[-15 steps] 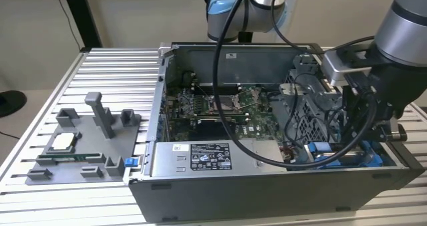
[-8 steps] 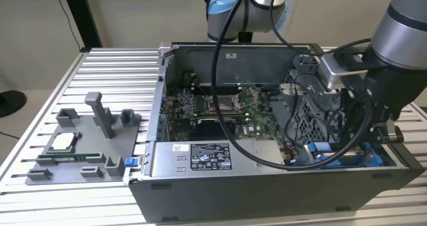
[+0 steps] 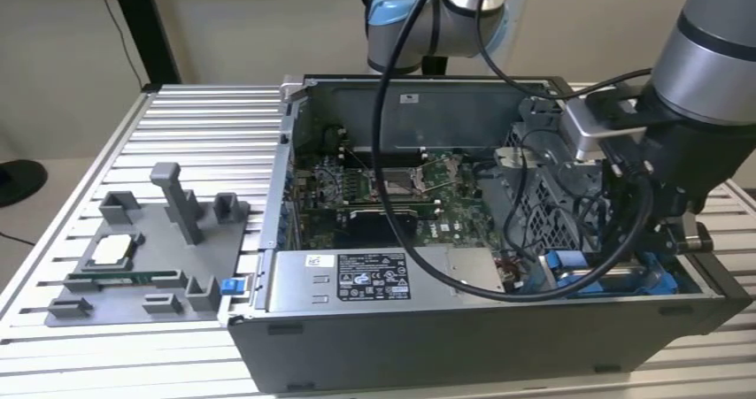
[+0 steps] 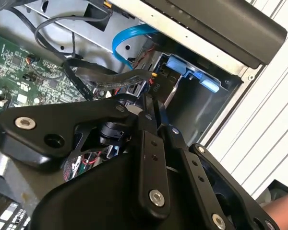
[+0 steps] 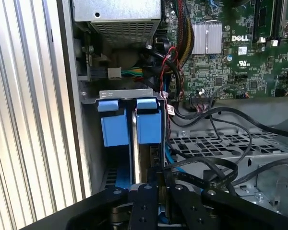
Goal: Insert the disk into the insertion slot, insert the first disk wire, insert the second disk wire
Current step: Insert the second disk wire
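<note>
Fingers (image 5: 146,203) of the gripper (image 5: 161,184) are black and drawn together at the tips; I cannot tell if anything is pinched between them. In the first wrist view the disk (image 5: 149,127) stands on edge in the insertion slot (image 5: 129,93), directly ahead of the fingertips. Two blue tabs sit side by side at its end, and one blue ribbon cable (image 5: 169,160) and several black wires run beside it.

Across the exterior view from its left there is one grey fixture tray (image 3: 154,266), then one open computer case (image 3: 473,328). Inside the case is one grey box (image 3: 366,280) bearing a black-and-white sticker, its print too small to read. The arm (image 3: 709,72) reaches down into the case's corner on the exterior view's right.
</note>
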You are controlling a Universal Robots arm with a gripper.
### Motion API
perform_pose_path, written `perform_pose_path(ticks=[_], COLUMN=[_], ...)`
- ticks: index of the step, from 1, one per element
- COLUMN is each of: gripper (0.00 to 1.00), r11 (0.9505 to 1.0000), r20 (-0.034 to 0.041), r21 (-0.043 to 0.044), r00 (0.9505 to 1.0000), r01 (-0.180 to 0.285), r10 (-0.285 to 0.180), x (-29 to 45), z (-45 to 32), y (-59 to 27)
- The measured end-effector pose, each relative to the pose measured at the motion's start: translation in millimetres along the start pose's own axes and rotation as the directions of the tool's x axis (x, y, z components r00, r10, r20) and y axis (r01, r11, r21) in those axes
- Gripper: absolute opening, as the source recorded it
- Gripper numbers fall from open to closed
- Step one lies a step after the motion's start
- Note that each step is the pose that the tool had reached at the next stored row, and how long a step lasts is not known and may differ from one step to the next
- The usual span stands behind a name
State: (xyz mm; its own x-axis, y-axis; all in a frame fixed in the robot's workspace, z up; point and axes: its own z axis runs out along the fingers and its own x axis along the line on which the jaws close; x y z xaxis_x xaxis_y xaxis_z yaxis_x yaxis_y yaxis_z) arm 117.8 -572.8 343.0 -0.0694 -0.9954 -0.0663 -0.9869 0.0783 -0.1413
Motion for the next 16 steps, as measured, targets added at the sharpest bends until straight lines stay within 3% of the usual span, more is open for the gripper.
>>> perform_pose_path(ticks=[9,16], gripper=[0.0,0.0], r11=[1.0,0.9999], r20=[-0.0002,0.0005], r21=[0.0017,0.0148], r00=[1.0,1.0], r01=[0.001,0.006], r10=[-0.001,-0.006], x=[0.1,0.3], z=[3.2,7.8], y=[2.7,4.2])
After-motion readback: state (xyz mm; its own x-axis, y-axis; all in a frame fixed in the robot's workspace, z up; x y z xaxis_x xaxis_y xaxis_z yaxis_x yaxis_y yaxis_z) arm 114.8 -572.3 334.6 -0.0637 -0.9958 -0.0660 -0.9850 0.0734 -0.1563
